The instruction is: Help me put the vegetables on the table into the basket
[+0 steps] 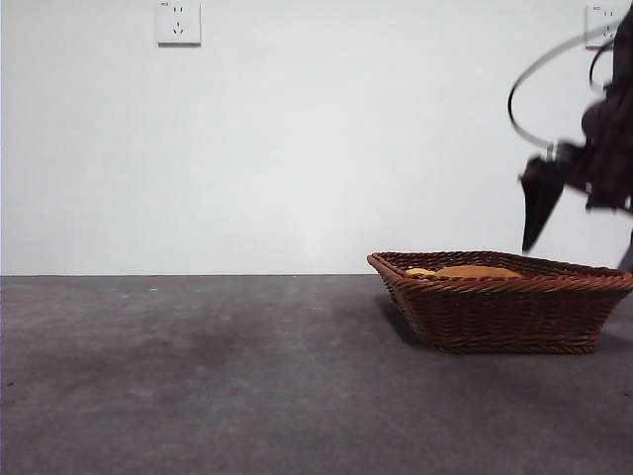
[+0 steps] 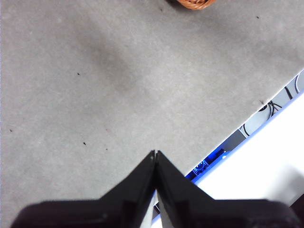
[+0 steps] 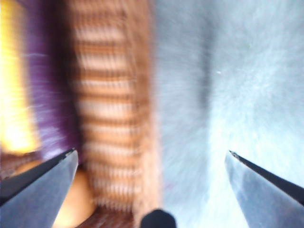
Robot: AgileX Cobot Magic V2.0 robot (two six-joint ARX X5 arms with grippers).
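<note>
Apparently the table (image 1: 198, 376) carries no loose vegetable in any view, from its bare left side across to the basket (image 1: 504, 312) on the right. The left gripper (image 2: 155, 154) waits over bare table near an edge, its jaws pressed together on nothing, with only a sliver of wicker at the far rim of its view. The basket sits flat, its long side running across the front view. Above its rim shows a tan potato (image 1: 475, 271) lying low, long axis roughly along the basket, with a small yellow tip of the corn cob (image 1: 419, 271) beside it. The right wrist view is heavily blurred, so the eggplant (image 3: 45, 85) reads only as a purple band next to yellow; which way it points I cannot tell. The right gripper (image 3: 152, 156) hangs above the basket's right side, jaws spread wide and empty. The main risk, as I judge it, is a low jaw tip catching the braided rim and dragging or tipping the basket.
</note>
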